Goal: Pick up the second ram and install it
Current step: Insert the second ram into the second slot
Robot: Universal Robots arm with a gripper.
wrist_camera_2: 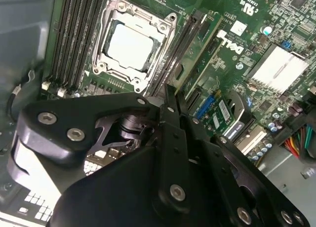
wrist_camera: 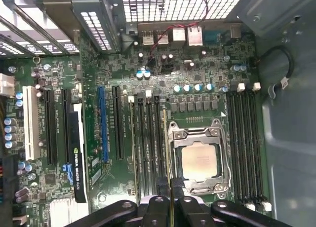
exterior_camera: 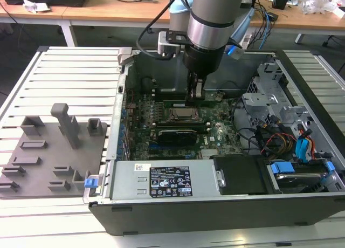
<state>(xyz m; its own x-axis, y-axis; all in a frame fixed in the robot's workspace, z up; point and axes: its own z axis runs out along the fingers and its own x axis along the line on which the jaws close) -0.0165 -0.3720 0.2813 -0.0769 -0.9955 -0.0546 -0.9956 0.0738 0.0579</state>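
My gripper (exterior_camera: 194,96) hangs low inside the open computer case (exterior_camera: 116,124), over the memory slots on the near side of the CPU socket (exterior_camera: 182,115). In the first wrist view the gripper (wrist_camera: 170,200) is shut on a thin green edge, the second ram (wrist_camera: 170,192), seen edge-on. It is above the black slots (wrist_camera: 148,138) beside the CPU socket (wrist_camera: 197,160). In the second wrist view the shut gripper (wrist_camera_2: 169,94) points at the same slot row. There a green stick (wrist_camera_2: 205,42) sits in a neighbouring slot next to the CPU socket (wrist_camera_2: 131,44).
A grey fixture plate (exterior_camera: 54,151) with upright blocks lies at the exterior view's left. Near the case front are the power supply (exterior_camera: 161,183) and a black graphics card (exterior_camera: 173,135). A drive cage with cables (exterior_camera: 291,140) fills the exterior view's right.
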